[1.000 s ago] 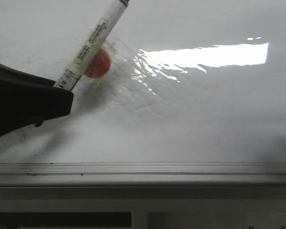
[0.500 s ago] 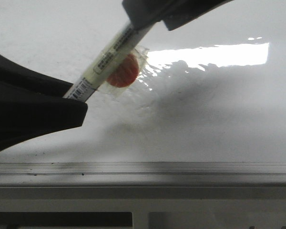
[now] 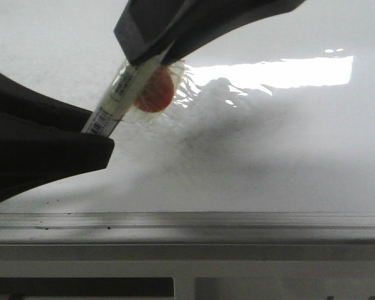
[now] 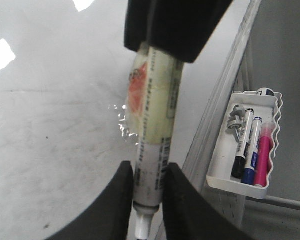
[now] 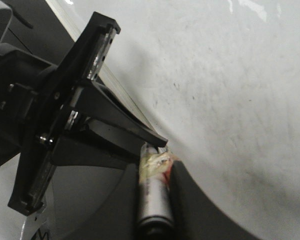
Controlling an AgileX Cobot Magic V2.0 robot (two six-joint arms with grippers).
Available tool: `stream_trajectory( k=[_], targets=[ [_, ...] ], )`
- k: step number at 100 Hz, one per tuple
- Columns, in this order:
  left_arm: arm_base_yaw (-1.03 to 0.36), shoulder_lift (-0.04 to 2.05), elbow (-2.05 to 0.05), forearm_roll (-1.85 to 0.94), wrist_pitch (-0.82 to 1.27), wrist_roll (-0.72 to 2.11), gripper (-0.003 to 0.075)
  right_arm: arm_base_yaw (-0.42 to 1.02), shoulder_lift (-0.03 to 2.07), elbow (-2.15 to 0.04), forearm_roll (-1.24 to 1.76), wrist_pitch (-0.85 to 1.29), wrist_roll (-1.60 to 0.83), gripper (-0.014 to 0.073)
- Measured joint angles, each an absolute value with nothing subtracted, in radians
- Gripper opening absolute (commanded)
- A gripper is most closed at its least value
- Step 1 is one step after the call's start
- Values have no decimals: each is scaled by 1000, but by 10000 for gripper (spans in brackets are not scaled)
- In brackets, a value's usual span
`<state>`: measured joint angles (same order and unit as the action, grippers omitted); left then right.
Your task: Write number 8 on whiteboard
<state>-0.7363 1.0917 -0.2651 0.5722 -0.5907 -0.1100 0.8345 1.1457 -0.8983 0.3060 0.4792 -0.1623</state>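
The whiteboard (image 3: 269,156) is glossy white with wrinkled film and a bright glare strip. No number 8 shows on it. A white marker pen (image 3: 122,94) with an orange disc (image 3: 156,92) taped to it hangs slanted above the board. My left gripper (image 3: 100,128) is shut on the pen's lower end, and the left wrist view (image 4: 149,175) shows its white tip (image 4: 141,227) sticking out past the fingers. My right gripper (image 3: 147,53) comes in from above and is closed round the pen's upper end, as the right wrist view (image 5: 155,170) shows.
The board's grey metal frame edge (image 3: 187,220) runs along the near side. In the left wrist view a white tray (image 4: 217,175) hangs beside the frame. It holds a black (image 4: 239,145), a blue (image 4: 251,150) and a pink marker (image 4: 264,155).
My right gripper has come into view from above and closed over the pen's upper end. My left gripper has shifted slightly right with the pen.
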Motion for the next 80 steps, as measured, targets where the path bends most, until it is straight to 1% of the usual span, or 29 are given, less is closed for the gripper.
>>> stream_trajectory(
  k=[1,6,12,28,42,64,80],
  targets=[
    [-736,1092,-265,572,-593,-110,226,835,1146,-898,303,479,-162,-70],
    [-736,1092,-265,559,-600,-112,279,835,1146,-898,290,486,-162,-70],
    [-736,1090,-265,531,-608,-112,308,831,1146,-898,286,487,-162,-70],
    [-736,1048,-265,478,-571,-116,304,828,1143,-907,286,501,-162,-69],
    [-736,928,-265,422,-472,-118,304,810,1135,-964,286,529,-160,-60],
    [-732,677,-265,317,-304,-118,304,715,1131,-1078,285,586,-159,-60],
    [-730,590,-263,283,-198,-118,304,629,1133,-1129,280,615,-159,-60]
  ],
)
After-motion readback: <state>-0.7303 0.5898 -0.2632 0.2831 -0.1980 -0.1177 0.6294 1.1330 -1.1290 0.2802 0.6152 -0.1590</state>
